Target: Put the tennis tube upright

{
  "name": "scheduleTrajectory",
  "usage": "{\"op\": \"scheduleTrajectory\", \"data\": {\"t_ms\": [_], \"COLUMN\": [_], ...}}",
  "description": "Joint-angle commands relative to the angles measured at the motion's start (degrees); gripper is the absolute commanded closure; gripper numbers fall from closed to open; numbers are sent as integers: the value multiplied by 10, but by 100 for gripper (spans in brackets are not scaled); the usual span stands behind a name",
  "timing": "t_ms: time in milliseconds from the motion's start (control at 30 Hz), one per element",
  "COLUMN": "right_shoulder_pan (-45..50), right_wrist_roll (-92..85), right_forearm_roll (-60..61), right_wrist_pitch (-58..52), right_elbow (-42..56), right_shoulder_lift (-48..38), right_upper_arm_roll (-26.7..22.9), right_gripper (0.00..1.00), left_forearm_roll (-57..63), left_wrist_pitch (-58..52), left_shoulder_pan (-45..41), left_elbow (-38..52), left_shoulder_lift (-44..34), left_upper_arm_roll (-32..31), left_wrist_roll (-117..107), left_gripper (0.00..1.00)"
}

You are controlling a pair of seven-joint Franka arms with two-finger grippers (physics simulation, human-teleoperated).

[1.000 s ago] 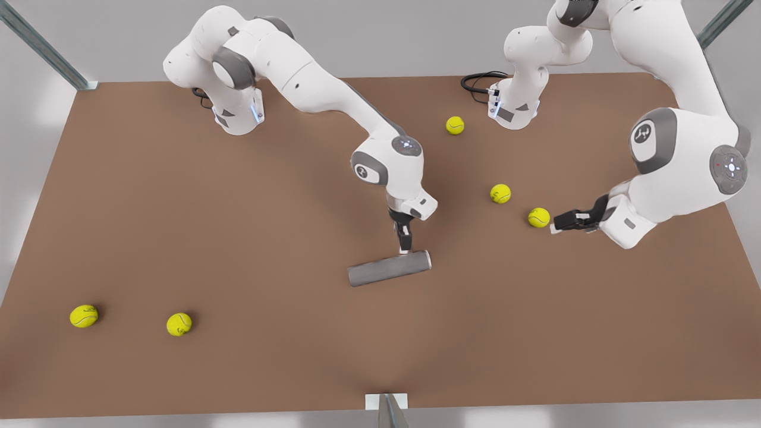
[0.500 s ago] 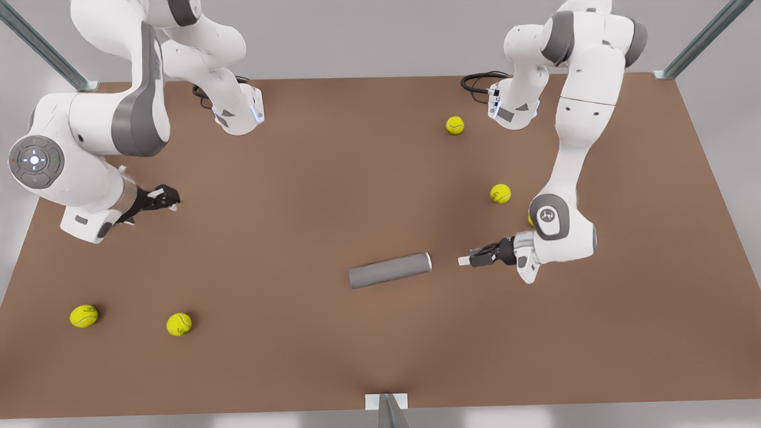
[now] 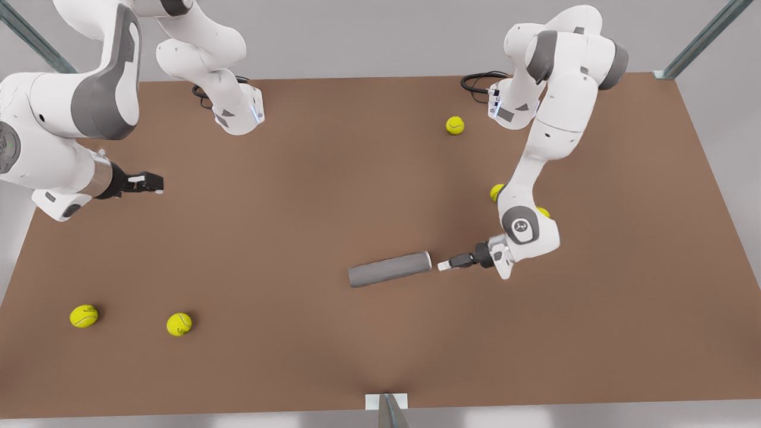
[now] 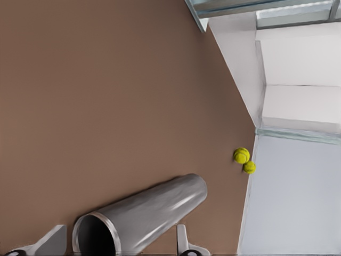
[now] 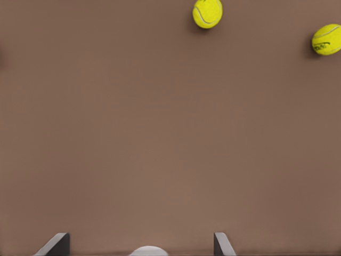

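1. Tube [image 3: 389, 269] lay on its side near the middle of the table [image 3: 297, 196], slightly slanted, its open mouth facing the left gripper [image 3: 445, 265], which sat just off that end on the front view's right.
2. Table also carried several balls: two [image 3: 84, 315] near the front view's lower left, one [image 3: 455, 125] up by the arm bases, and two partly covered by the left arm.
3. Left gripper's fingers [image 4: 182, 240] stood wide, one either side of the tube mouth in the left wrist view, holding nothing.
4. Right gripper [image 3: 145, 182] hung well apart at the front view's left, waiting, its fingers [image 5: 222, 244] spread wide and empty over bare table with two balls [image 5: 208, 13] ahead.
5. Risks, as I judged them: pushing in along the axis could shove or roll the tube away, since it was round and unheld; a finger tip could strike the rim instead of straddling the wall; a grip at one end could let the tube swing or slip when lifted upright.
6. Hard to make out: the tube's far end and whether it was closed; the left finger bases were cut off at the frame edge.
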Motion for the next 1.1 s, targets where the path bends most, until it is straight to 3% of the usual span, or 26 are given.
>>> {"op": "scheduleTrajectory", "data": {"t_ms": [0, 900, 1067], "right_shoulder_pan": [3, -3, -5], "right_wrist_roll": [91, 81, 81], "right_forearm_roll": [3, -30, -31], "right_wrist_pitch": [1, 8, 10], "right_elbow": [0, 45, 45], "right_shoulder_lift": [3, 50, 51], "right_upper_arm_roll": [0, 1, 1], "right_gripper": [0, 0, 0], "left_forearm_roll": [-21, -128, -139], "left_wrist_pitch": [-4, -1, -1], "left_shoulder_pan": [-1, -47, -48], "left_elbow": [-21, 13, 13], "left_shoulder_lift": [-8, 42, 43], "left_upper_arm_roll": [0, -19, -28], "left_wrist_roll": [307, 308, 308], "left_gripper": [0, 0, 9]}}
